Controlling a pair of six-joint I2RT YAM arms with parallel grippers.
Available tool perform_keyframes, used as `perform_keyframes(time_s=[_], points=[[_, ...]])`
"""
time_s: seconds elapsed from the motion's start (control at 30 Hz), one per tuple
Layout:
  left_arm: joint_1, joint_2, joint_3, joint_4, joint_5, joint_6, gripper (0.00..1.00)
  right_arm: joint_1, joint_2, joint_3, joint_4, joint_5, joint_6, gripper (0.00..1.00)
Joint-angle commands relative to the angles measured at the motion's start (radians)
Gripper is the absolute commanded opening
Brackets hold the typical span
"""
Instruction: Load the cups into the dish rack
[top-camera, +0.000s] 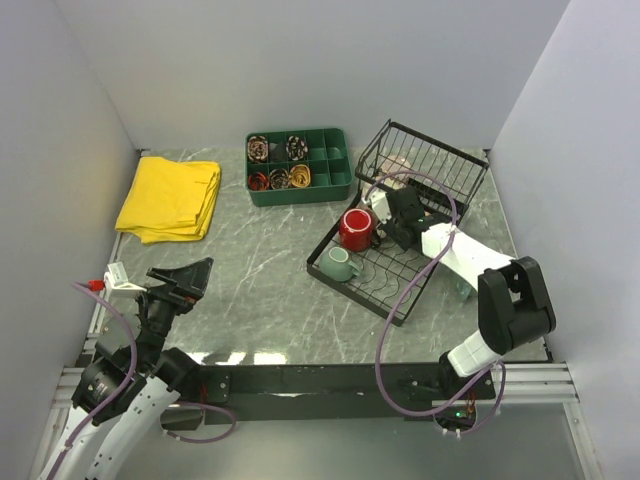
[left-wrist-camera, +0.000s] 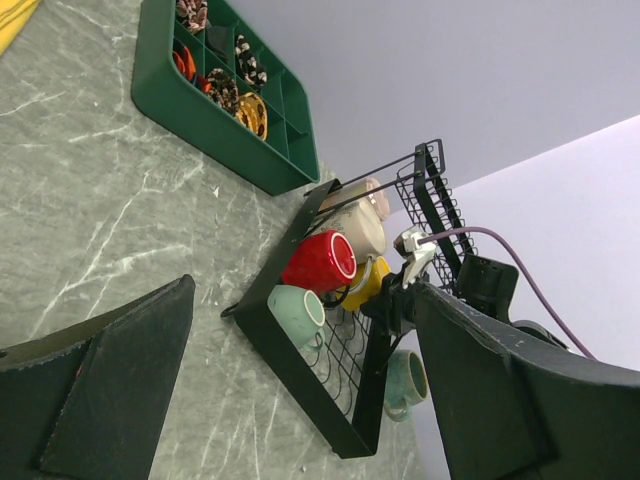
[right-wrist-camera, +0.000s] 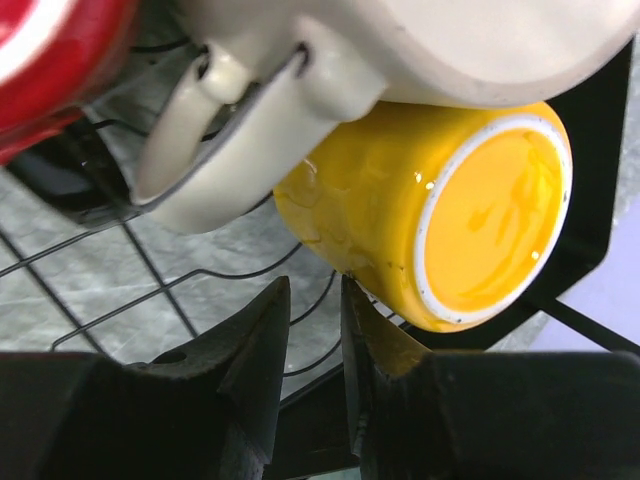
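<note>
The black wire dish rack (top-camera: 360, 298) stands at the right. On its base lie the red mug (top-camera: 355, 228) and the small light teal mug (top-camera: 338, 263). The beige-pink mug (top-camera: 395, 165) rests on the back tier. My right gripper (top-camera: 387, 232) is low inside the rack. Its fingers (right-wrist-camera: 262, 330) are a narrow gap apart with nothing between them, and one touches the yellow mug (right-wrist-camera: 440, 210), which lies on its side under the cream mug (right-wrist-camera: 400, 50). The larger teal mug (left-wrist-camera: 405, 380) sits on the table outside the rack's right side. My left gripper (top-camera: 185, 280) is wide open and empty, at the near left.
A green compartmented tray (top-camera: 298, 165) with small items stands at the back, left of the rack. A folded yellow cloth (top-camera: 170, 198) lies at the back left. Grey walls close in the table on three sides.
</note>
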Motion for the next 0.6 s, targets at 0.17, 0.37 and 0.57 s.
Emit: perform_keyframes(time_s=[0.17,0.37,0.57], points=[[-0.001,-0.082,0.025,0.024,-0.002,0.024,0.96,-0.028,-0.013,0.049,0.054,0.049,-0.003,0.37],[0.001,-0.061,0.044,0.03,0.003,0.056,0.96,-0.028,-0.134,0.093,-0.183,-0.267,-0.055,0.49],[-0.001,-0.035,0.05,0.055,0.023,0.084,0.96,-0.027,-0.304,0.073,-0.422,-0.515,-0.142,0.54]])
